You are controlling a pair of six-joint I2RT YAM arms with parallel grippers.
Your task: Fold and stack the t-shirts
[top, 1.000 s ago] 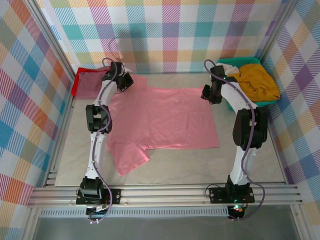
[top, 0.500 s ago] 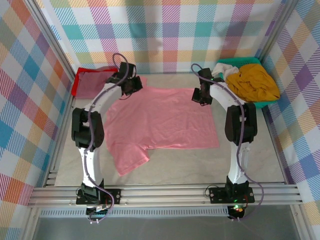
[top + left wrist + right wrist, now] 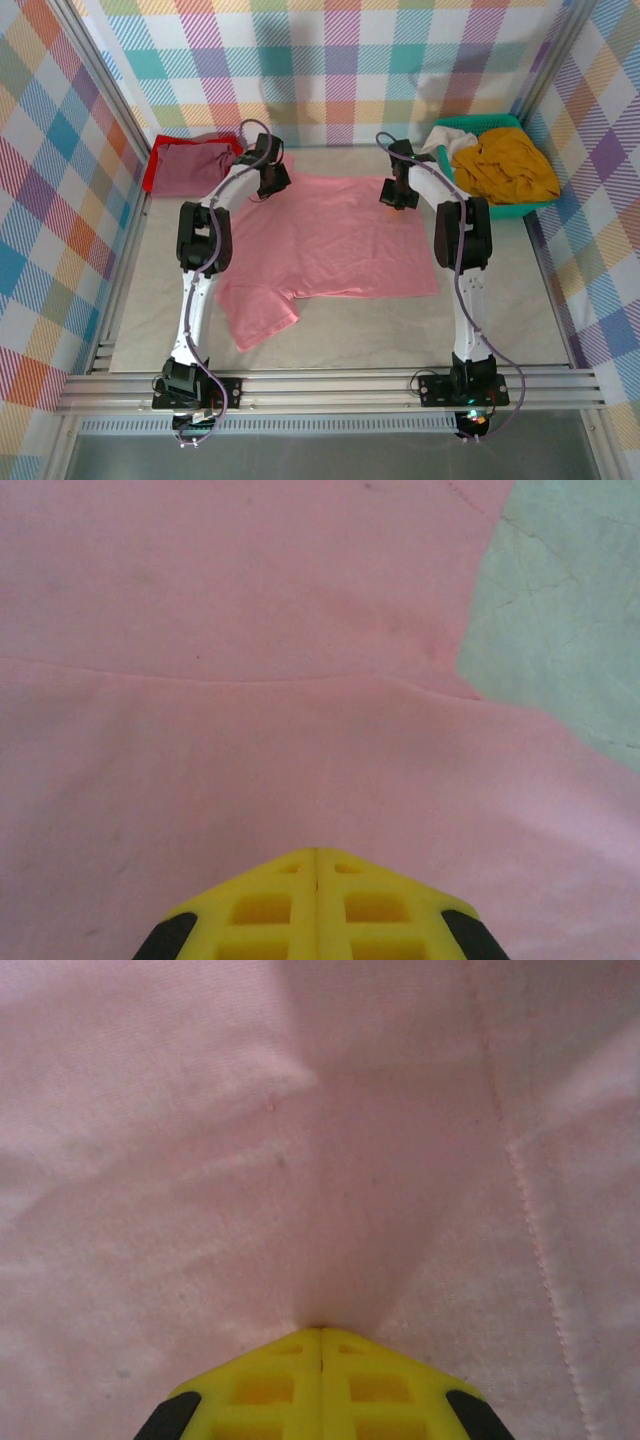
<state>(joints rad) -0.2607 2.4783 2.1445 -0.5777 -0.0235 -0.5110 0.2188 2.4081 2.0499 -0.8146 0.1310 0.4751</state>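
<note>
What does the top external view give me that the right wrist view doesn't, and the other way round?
Top external: the whole salmon-pink t-shirt spread flat, the left gripper and right gripper at its far edge, a mustard shirt in the teal basket, and a maroon shirt far left. Right wrist: closed yellow fingers pinching up a ridge of cloth, and a stitched seam. Both: pink cloth at the right gripper.

Pink t-shirt [image 3: 330,240] — soft matt cloth
</note>
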